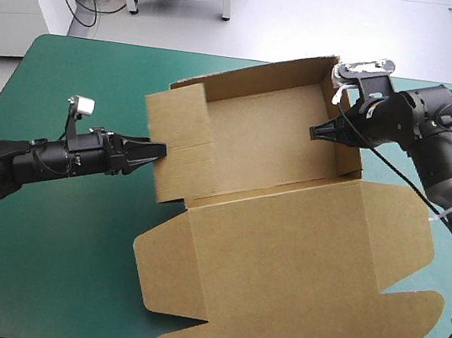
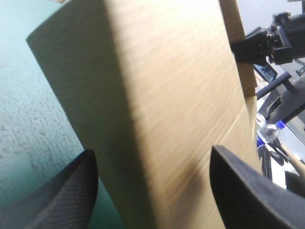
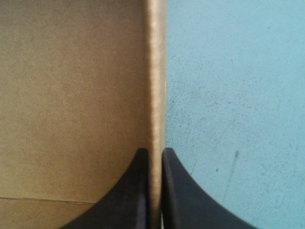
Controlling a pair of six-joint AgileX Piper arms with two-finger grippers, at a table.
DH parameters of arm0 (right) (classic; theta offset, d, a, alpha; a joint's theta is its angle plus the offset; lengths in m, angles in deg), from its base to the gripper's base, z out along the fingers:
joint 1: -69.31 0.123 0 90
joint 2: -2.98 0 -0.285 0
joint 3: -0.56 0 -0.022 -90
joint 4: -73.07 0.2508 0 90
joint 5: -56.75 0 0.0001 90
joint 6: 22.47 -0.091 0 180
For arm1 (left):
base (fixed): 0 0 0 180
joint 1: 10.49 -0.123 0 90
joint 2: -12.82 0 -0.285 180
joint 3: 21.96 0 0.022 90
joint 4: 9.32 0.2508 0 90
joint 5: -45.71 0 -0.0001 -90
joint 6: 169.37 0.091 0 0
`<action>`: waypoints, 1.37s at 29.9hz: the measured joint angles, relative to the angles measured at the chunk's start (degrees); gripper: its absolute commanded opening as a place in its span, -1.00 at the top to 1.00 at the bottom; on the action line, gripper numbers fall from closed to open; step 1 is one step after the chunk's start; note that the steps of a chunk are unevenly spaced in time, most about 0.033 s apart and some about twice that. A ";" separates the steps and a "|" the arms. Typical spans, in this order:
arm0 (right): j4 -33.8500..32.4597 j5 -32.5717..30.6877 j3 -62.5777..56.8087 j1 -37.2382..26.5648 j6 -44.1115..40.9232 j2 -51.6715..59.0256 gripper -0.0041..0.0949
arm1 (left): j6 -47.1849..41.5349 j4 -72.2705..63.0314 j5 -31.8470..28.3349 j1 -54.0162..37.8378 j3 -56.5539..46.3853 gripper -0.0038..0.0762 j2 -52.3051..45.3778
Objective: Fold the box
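Brown corrugated board, matte and stiff, forms the box (image 1: 256,135). It sits mid-surface as an open tray with its back and side walls raised. The lid (image 1: 295,273) lies flat toward the near edge, its rounded tuck flaps spread out. Under it the teal-green cover (image 1: 55,229) looks faintly pebbled.

The step in hand appears to be setting the side walls. The right jaws are all but closed on the right wall (image 1: 346,149). They pinch its thin top edge, one finger inside the tray and one outside over the cover. The left jaws stand wide apart, aimed at the outer face of the left wall (image 1: 178,158), which fills the space just ahead of them. Whether their tips touch the board I cannot tell.

That left wall leans slightly outward and its far end turns in at a crease, so it probably still needs pressing square and tucking. The next move likely calls for a firm push along the scored line while the right side holds the tray steady. Board like this tends to spring back unless the flap is seated fully.
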 measured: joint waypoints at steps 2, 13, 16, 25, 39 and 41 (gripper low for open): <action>0.13 0.58 0.00 0.00 0.00 -0.28 0.96 | 0.00 -0.70 -0.05 0.00 0.00 -0.29 0.00; -2.84 4.63 -0.13 6.67 -2.23 -1.24 0.96 | -1.21 -0.58 -0.11 0.00 1.03 -0.29 0.00; -7.19 4.92 -0.13 8.96 -5.27 -1.24 0.96 | -3.93 2.29 -1.34 0.00 3.63 -0.29 0.00; -11.65 6.89 -0.17 13.97 -9.55 -1.24 0.96 | -24.59 26.57 -9.91 4.10 13.84 -0.28 0.00; -15.07 5.30 -0.17 14.44 -13.22 -1.24 0.96 | -49.03 50.52 -31.35 20.76 16.54 0.92 0.50; -15.12 4.11 -0.17 14.34 -14.62 -1.13 0.96 | -49.84 50.70 -33.15 21.41 16.54 0.92 0.84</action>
